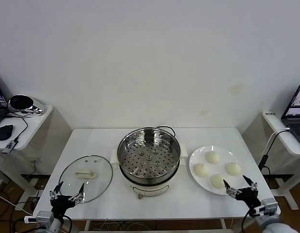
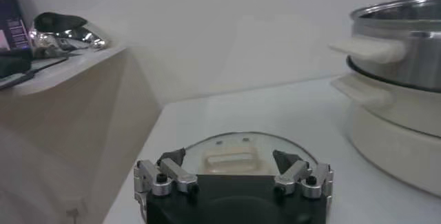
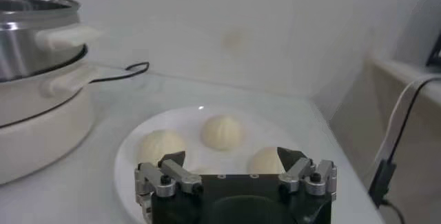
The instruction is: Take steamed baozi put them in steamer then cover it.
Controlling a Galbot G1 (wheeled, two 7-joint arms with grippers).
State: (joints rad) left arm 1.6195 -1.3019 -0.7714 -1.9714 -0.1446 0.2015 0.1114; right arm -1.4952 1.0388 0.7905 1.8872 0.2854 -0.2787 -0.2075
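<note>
Both grippers, left (image 1: 67, 195) and right (image 1: 240, 186), hang spread and empty; clamping hard could squash the 4 soft baozi (image 1: 213, 157).

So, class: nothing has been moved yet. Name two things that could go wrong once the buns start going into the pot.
1. The four buns sit close together on the plate, so the open right pincer might nudge a neighbour while taking one.
2. The glass lid lies flat near the table's front edge by the open left pincer; a poor grip on its handle could let it slide off.
</note>
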